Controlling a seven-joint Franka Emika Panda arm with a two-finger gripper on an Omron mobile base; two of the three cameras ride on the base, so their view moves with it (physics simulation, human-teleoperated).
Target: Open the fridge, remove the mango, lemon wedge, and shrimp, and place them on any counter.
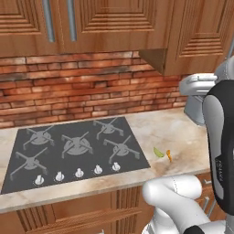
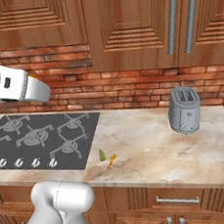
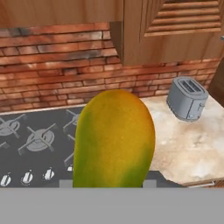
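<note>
The mango (image 3: 114,140), yellow with green flanks, stands close up in the hand view with my gripper (image 3: 107,183) shut on it, high above the cooktop's right part. In the right base view a yellow sliver of the mango (image 2: 32,75) peeks over the hand at the upper left. The lemon wedge (image 1: 158,152) (image 2: 102,155) and the orange shrimp (image 1: 169,156) (image 2: 112,160) lie side by side on the beige counter (image 2: 152,148), just right of the cooktop's front corner. The fridge is out of view.
A black five-burner cooktop (image 1: 75,148) (image 2: 38,137) is set in the counter, knobs along its front. A grey toaster (image 2: 184,109) (image 3: 188,98) stands at the back right. Wooden wall cabinets (image 2: 133,23) hang over a brick backsplash.
</note>
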